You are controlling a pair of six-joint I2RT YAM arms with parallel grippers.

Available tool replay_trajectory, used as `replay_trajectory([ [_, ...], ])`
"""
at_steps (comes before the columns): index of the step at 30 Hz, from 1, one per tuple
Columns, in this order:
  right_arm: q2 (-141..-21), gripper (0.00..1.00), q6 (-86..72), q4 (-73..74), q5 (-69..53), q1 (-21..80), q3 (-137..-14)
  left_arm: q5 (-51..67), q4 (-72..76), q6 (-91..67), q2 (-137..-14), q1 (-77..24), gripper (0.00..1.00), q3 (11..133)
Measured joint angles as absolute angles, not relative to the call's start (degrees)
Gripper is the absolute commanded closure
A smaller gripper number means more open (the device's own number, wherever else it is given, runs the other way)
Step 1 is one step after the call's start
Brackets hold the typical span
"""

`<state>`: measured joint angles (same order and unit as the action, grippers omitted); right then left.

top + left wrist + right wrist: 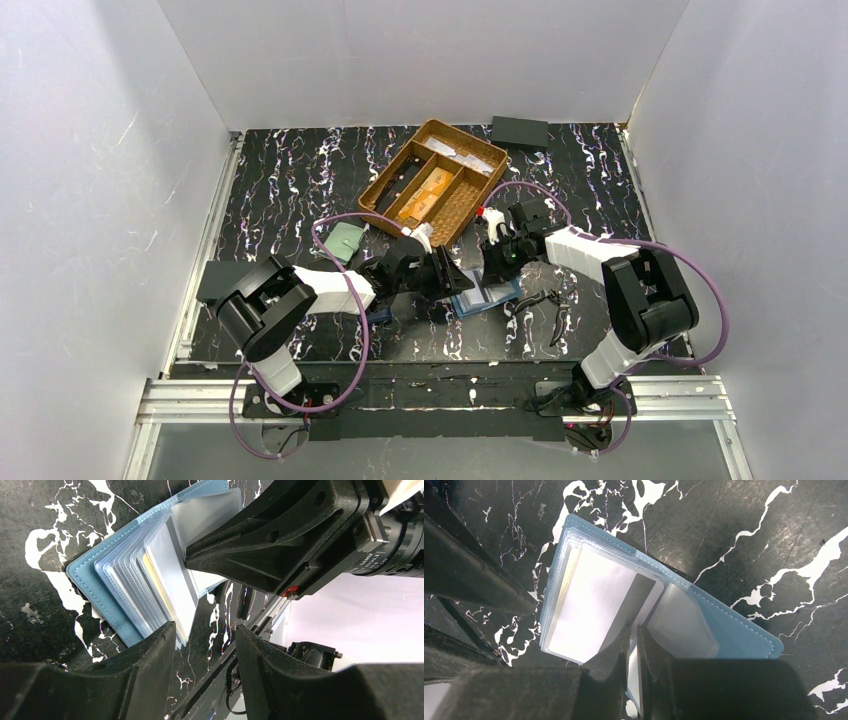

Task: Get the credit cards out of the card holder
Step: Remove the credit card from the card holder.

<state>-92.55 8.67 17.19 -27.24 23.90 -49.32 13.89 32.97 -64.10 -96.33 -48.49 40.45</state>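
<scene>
The light blue card holder (487, 296) (90, 575) (734, 630) lies open on the dark marbled table, its clear sleeves fanned out. The thin orange-gold edge of a credit card (150, 577) (566, 587) shows between the sleeves. My right gripper (497, 268) (634, 632) comes down on the middle of the holder with its jaws shut on one pale sleeve page, and its black fingers (235, 540) show in the left wrist view. My left gripper (445, 275) (205, 630) stands open at the holder's left side. One of its fingers (160, 645) is at the edge of the sleeve stack.
A wicker basket (470, 208) with dividers stands behind the arms, with orange-gold cards (430, 190) in it. A pale green wallet (346, 240) lies left of it. A black block (519, 131) sits at the back, and a dark thin object (545, 305) lies right of the holder.
</scene>
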Motion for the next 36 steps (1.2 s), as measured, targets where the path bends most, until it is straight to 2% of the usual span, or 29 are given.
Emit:
replay_trajectory([
  [22, -93.76, 0.83, 8.58, 17.26, -25.65, 23.77, -49.84, 13.89, 33.98, -63.07, -96.38, -48.49, 0.54, 40.47],
  [25, -93.76, 0.81, 8.56, 17.39, -25.69, 23.77, -49.93, 13.54, 34.11, -63.09, -96.38, -48.47, 0.54, 40.47],
  [32, -91.42, 0.64, 8.45, 17.26, -26.63, 22.74, -49.28, 12.60, 34.22, -63.11, -96.38, -47.75, 0.54, 40.45],
  [36, -87.39, 0.63, 8.32, 16.32, -28.95, 21.91, -47.33, 12.53, 34.30, -63.09, -96.38, -47.53, 0.54, 40.21],
])
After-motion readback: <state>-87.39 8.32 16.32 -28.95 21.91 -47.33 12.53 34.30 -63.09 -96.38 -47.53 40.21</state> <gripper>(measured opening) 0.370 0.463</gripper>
